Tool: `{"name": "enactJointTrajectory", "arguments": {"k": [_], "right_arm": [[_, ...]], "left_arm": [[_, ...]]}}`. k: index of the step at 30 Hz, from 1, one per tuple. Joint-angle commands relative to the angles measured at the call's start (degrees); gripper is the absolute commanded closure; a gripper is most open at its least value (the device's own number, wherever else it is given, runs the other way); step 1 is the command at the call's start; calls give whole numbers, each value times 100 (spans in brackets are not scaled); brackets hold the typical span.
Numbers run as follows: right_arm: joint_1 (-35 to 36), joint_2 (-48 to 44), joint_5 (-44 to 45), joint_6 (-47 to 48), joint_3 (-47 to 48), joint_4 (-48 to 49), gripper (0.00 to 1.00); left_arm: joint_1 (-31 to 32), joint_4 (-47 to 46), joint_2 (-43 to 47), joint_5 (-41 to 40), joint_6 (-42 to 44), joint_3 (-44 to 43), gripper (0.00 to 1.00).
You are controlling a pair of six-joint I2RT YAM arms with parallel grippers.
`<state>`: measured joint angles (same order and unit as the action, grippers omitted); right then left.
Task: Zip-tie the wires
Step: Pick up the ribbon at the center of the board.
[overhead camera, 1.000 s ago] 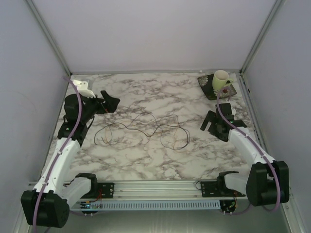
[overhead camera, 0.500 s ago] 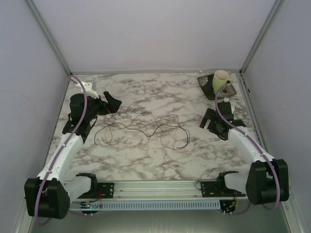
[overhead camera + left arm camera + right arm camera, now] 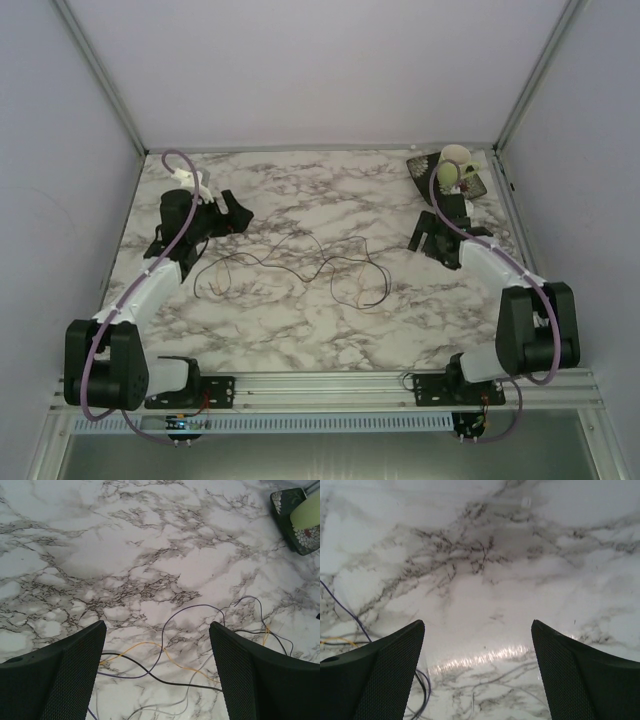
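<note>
The wires [image 3: 300, 262] lie in loose thin loops on the middle of the marble table. In the left wrist view they show as black, purple, yellow and grey strands [image 3: 165, 662] on the table between my fingers. My left gripper [image 3: 232, 212] is open and empty above the table, just left of the wires. My right gripper [image 3: 428, 236] is open and empty to the right of the wires. In the right wrist view a few strands [image 3: 350, 615] show at the left edge. A clear zip tie is in view near the top of the right wrist view.
A pale green mug [image 3: 455, 165] stands on a dark patterned coaster [image 3: 430, 185] at the back right corner, close behind my right gripper; both also show in the left wrist view [image 3: 300, 515]. Grey walls enclose the table on three sides.
Both arms have reached further over the table. My left gripper has moved slightly right toward the wires. My right gripper has moved back and a little left, toward the mug.
</note>
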<state>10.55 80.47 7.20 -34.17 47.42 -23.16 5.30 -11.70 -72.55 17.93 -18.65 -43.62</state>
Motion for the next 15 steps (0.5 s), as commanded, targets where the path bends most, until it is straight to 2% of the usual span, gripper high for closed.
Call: {"name": "enactJointTrajectory", "arguments": {"k": [1,10,15], "right_arm": [[2,369,305,272,559,290,14],[-330,1487,553,1428,1463,693,21],[-598,1899,474,1575,1814,793,27]], "left_arm": [[-11,-489,-92,-31,139,-145,16],[-12,-515,-65,-22,249,-160,18],[-11,-485,-2,-70,300,-150,18]]}}
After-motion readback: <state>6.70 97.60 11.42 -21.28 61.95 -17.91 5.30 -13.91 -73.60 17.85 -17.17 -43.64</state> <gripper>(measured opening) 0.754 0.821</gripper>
